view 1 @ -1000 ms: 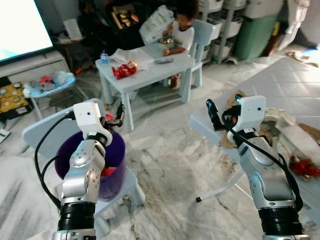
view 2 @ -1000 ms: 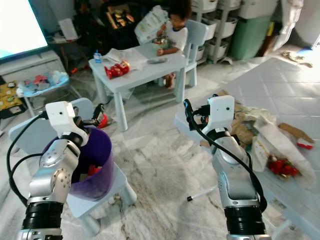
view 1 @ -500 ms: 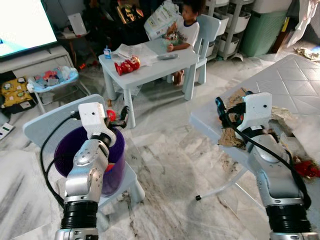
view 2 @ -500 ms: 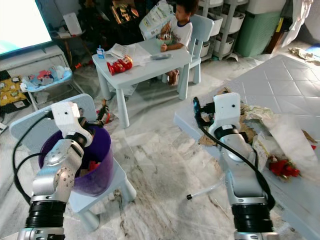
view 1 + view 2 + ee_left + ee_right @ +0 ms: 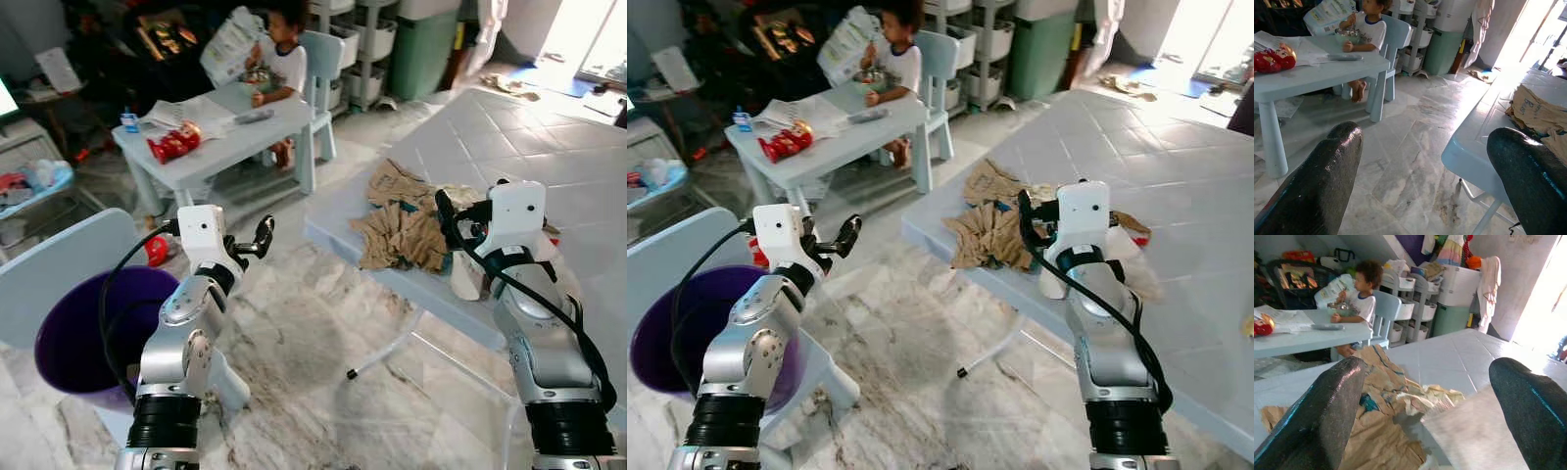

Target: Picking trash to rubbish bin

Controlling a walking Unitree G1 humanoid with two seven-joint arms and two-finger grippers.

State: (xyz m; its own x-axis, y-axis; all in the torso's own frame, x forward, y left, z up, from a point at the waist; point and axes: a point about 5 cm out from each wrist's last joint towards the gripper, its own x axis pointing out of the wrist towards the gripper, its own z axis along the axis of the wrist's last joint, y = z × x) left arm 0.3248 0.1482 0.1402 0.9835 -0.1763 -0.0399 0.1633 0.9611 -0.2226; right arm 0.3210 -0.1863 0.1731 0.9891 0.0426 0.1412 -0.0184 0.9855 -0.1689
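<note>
Marble floor point(image 5: 323, 333) fills the middle of a busy playroom; a big pale blue table point(image 5: 509, 166) stands on the robot's right, and a heap of crumpled brown paper point(image 5: 402, 230) lies near its front edge; that paper is the trash, and it rests on the table top, not held by anything. Beside the paper sits a white bag point(image 5: 470, 279); the right gripper point(image 5: 443, 213) hangs just by the paper heap with its two black fingers point(image 5: 1317, 416) spread wide apart and nothing between them.

On the robot's left, a purple bin point(image 5: 69, 323) sits on a pale blue chair point(image 5: 49, 264); the left gripper point(image 5: 261, 231) is raised in the air past the bin, over the floor; its fingers point(image 5: 1322, 186) are also spread wide and hold nothing.

Farther back stands a small blue table point(image 5: 211, 147) with a red toy point(image 5: 174, 143) and some papers on it; a child point(image 5: 284, 69) sits at it on a small chair, eating from a bowl; shelves with tubs and a green bin point(image 5: 421, 54) stand behind.
</note>
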